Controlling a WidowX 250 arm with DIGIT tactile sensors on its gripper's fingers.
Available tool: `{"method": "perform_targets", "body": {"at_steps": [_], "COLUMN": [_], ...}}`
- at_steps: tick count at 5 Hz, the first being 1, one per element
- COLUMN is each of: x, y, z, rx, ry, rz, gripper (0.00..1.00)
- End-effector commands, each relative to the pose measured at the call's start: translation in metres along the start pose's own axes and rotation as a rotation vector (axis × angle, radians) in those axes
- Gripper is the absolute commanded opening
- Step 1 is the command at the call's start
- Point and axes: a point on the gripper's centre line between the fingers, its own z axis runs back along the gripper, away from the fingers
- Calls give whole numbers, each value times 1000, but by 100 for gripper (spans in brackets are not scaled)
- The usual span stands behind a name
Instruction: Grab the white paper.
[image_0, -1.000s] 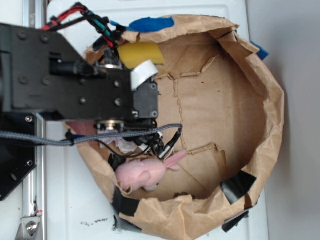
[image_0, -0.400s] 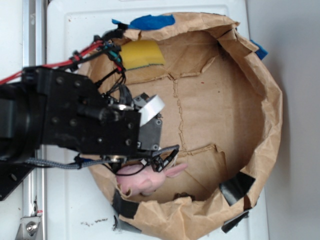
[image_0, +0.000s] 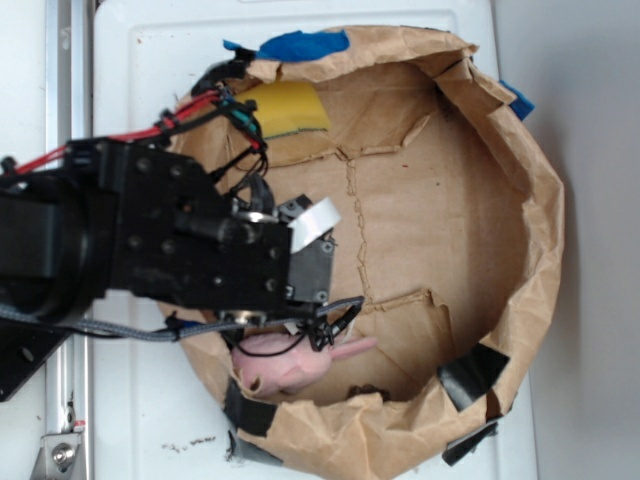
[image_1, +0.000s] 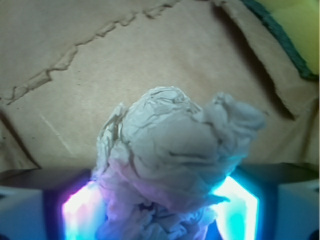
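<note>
In the wrist view the white paper (image_1: 170, 150), a crumpled off-white wad with grey creases, fills the space between my gripper (image_1: 160, 202). Both glowing pads (image_1: 77, 210) stand on either side of it, so the gripper is still open around it, over the brown bag floor. In the exterior view the black arm (image_0: 190, 250) reaches over the left side of the bag and hides both the fingers and the paper beneath it.
The brown paper bag (image_0: 545, 220) lies spread open with raised crumpled walls. A pink plush bunny (image_0: 285, 365) lies just below the arm. A yellow sponge (image_0: 292, 108) sits at the upper left inside. Black tape (image_0: 475, 375) patches the lower rim.
The arm has swung down from the upper left of the bag toward the bunny and lowered. The scrap of white paper seen under the arm earlier is now covered.
</note>
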Motion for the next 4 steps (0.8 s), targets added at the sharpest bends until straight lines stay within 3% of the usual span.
{"method": "perform_targets", "body": {"at_steps": [1, 2, 3, 4], "x": [20, 27, 50, 72], "y": [5, 6, 6, 4], "z": [0, 1, 14, 51], "rx": [-23, -27, 4, -17], "ry": [18, 27, 32, -11], "rz": [13, 21, -52, -175], "gripper": [0, 0, 0, 0]}}
